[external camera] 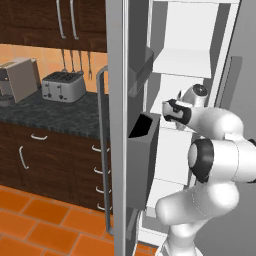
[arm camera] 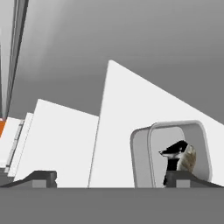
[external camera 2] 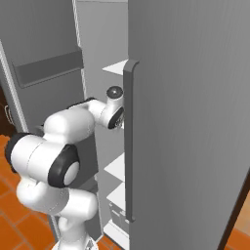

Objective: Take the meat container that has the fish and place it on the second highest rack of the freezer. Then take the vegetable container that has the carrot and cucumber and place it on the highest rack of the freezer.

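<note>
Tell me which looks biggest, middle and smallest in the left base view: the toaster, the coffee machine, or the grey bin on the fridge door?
1. Door bin, though it is nearest the camera.
2. Toaster and coffee machine look alike; the machine is cut off by the edge.

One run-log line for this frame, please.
phase: withdrawing from freezer | end effector: open, empty | target: fish container ahead on shelf, ungrasped

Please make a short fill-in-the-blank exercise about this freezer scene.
1. The freezer door stands ____.
2. On the counter, a ____ sits beside the grey appliance.
3. In the hand view, the container holds a ____.
4. The floor tiles are ____.

Missing words: open; toaster; fish; orange
</note>
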Tool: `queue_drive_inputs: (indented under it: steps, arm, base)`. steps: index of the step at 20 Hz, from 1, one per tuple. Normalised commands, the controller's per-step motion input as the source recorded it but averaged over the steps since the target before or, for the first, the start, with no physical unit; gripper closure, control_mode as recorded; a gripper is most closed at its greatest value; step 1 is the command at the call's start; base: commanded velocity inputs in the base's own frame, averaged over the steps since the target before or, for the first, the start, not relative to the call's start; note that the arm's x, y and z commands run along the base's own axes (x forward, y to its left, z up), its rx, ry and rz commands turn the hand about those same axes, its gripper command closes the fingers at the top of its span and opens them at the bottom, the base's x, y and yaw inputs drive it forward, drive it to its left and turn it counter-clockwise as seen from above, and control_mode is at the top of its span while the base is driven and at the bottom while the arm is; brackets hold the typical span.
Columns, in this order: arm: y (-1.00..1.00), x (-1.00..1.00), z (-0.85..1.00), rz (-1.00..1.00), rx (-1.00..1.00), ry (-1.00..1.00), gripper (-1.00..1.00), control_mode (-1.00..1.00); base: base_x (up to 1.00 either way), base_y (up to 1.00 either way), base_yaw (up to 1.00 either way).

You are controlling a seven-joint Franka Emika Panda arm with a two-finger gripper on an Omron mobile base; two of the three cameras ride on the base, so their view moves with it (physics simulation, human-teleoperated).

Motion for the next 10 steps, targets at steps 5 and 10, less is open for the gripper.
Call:
queue_drive_inputs:
  steps: [5, 10]
  arm:
    - [0.1, -0.62, 0.38, 0.0, -0.02, 0.0, -1.0, -1.0]
    - [0.26, -0.61, 0.27, 0.0, -0.08, 0.0, -1.0, -1.0]
  base:
    - [0.0, 0.0, 0.0]
    - [0.0, 0.0, 0.0]
